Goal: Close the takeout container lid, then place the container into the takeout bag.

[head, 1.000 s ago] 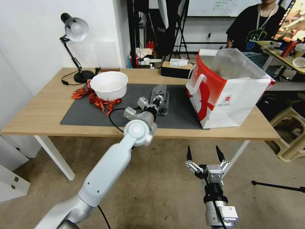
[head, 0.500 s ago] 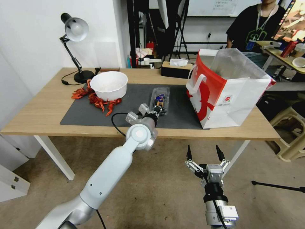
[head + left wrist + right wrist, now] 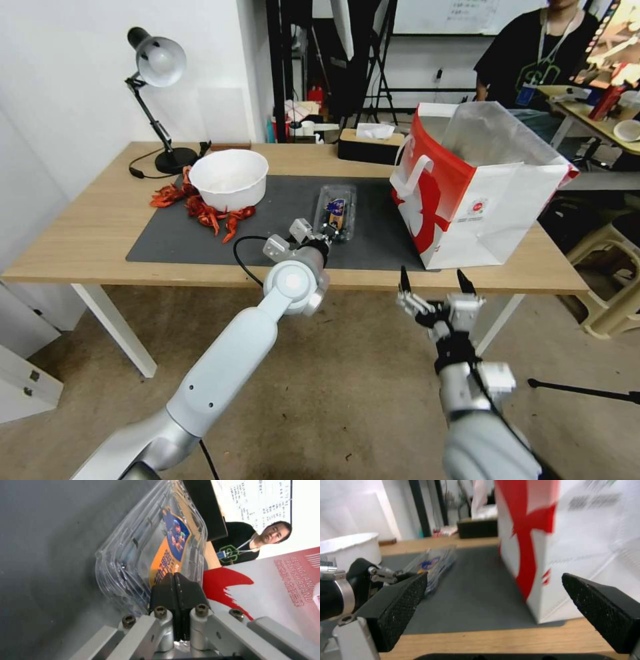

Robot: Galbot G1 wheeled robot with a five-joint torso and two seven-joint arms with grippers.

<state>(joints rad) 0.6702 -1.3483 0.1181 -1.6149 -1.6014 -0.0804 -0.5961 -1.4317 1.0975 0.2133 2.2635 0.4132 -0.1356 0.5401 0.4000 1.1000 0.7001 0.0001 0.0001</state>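
the wooden desk [image 3: 87, 240] carries a dark grey mat [image 3: 280, 233], and everything of the task sits on or beside that mat. the takeout bag [image 3: 467, 200], red and white with white flat handles and a silvery lining, stands upright and open at the right end of the mat, its near corner over the mat's edge. a round white bowl [image 3: 229, 177] rests at the mat's far left corner with red-orange pieces [image 3: 207, 212] scattered round its base, and a black desk lamp [image 3: 157, 100] stands behind it. the takeout container [image 3: 335, 211] lies flat on the mat between bowl and bag, well apart from both, dark berries dimly seen inside. its lid [image 3: 166, 552] is down over the base with the blue-yellow label facing up. the left hand [image 3: 174, 590] reaches over the desk's near edge, its two dark fingers pressed together with no gap, their tips at the near end of the container on the lid's label. the right hand [image 3: 433, 283] hangs in front of the desk's near edge, below the bag, fingers spread wide and holding nothing.
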